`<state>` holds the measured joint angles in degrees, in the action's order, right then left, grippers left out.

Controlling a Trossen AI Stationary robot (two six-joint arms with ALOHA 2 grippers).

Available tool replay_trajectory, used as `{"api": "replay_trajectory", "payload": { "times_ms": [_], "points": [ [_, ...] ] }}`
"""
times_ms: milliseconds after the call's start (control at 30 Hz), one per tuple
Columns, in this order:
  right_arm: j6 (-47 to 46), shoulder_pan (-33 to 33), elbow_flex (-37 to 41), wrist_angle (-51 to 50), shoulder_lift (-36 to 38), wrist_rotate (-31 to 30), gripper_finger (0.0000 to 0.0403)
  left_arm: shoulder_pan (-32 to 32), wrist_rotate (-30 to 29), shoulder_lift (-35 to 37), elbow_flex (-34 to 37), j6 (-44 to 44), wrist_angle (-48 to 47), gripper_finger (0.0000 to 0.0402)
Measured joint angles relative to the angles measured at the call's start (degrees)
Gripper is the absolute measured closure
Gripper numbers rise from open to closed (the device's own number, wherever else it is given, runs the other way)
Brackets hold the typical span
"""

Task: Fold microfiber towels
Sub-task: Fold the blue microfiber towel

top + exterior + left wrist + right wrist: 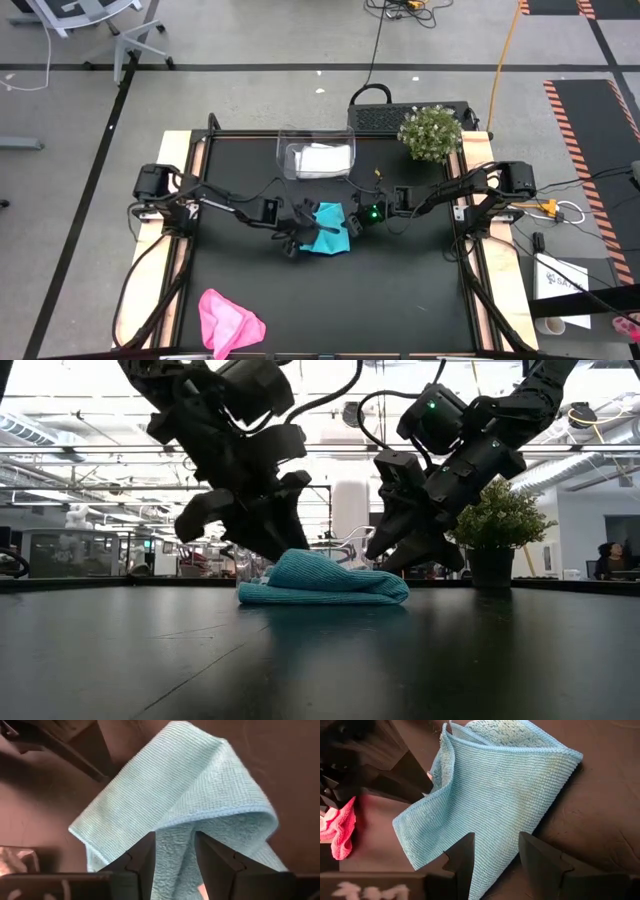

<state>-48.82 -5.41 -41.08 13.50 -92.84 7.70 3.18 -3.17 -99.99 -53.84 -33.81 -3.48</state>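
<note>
The teal towel (pixel 331 229) lies at the centre of the black table (pixel 400 300), doubled over into a soft, uneven bundle with loose edges showing; in the low view it sits as a low rounded mound. It looks partly folded, not yet squared off.

The left end effector (pixel 300 228) is at the towel's left edge in the high view. In its wrist view the fingers (pixel 142 862) stand apart with a fold of towel running between them, and I cannot tell whether they grip it or are letting go. The right end effector (pixel 352 219) is just beside the towel's right edge, its fingers (pixel 461 855) partly open with the cloth running between them, perhaps holding it.

The pink towel (pixel 229 320) lies crumpled near the lower left of the table, well apart from the arms, and appears untouched. A pale towel (pixel 322 159) rests inside the clear tub (pixel 316 154) at the upper middle of the table; it looks flat, and may be finished, though that is hard to tell. So by my reading one towel may be done, one is under way, and one is left.

The table is matte black with a light wooden frame. A small potted plant (pixel 431 132) stands at its upper right corner. Around it is grey floor with cables, striped mats at the right, and an office chair (pixel 90 25) at upper left. The low view shows a bright workshop beyond.
</note>
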Motion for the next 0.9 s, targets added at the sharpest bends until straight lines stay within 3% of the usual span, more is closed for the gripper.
{"api": "replay_trajectory", "payload": {
  "times_ms": [233, 900],
  "points": [
    [0.1, 0.0, 0.0, -0.2, 0.0, 0.0, 0.0259, -0.1, -2.4, -0.2, 0.0, -0.2, 1.5, 0.0265],
    [0.4, -0.1, 0.0, -0.2, 0.0, -0.2, 0.0259, -1.4, 2.7, -3.4, 0.2, -0.6, 4.8, 0.0266]
  ]
}}
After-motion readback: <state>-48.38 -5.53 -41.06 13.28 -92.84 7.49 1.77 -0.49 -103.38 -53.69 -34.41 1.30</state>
